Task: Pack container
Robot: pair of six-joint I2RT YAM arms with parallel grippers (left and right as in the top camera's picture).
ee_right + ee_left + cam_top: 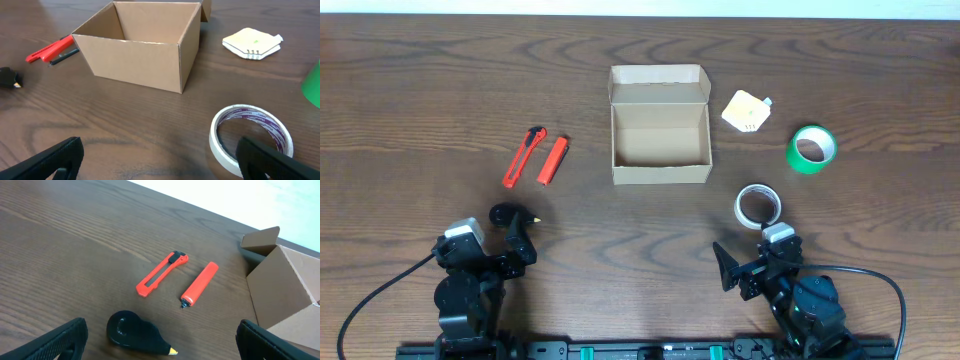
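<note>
Centrally, the container (pixel 659 140) stands lid-open for filling; cutter (pixel 524 157) and stapler (pixel 552 160) left of it, green tape (pixel 811 149) and white tape (pixel 757 205) right. Left gripper (pixel 517 252) and right gripper (pixel 752 262), nearside, gape empty.

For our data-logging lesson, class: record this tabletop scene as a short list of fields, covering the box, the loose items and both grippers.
container: brown cardboard box, lid flap open, nothing inside
left of box: red utility knife, red stapler, black correction-tape dispenser
right of box: pale yellow flat item, green tape roll, white tape roll
left gripper: open, empty, beside the dispenser
right gripper: open, empty, beside the white tape roll
packed so far: nothing
</note>
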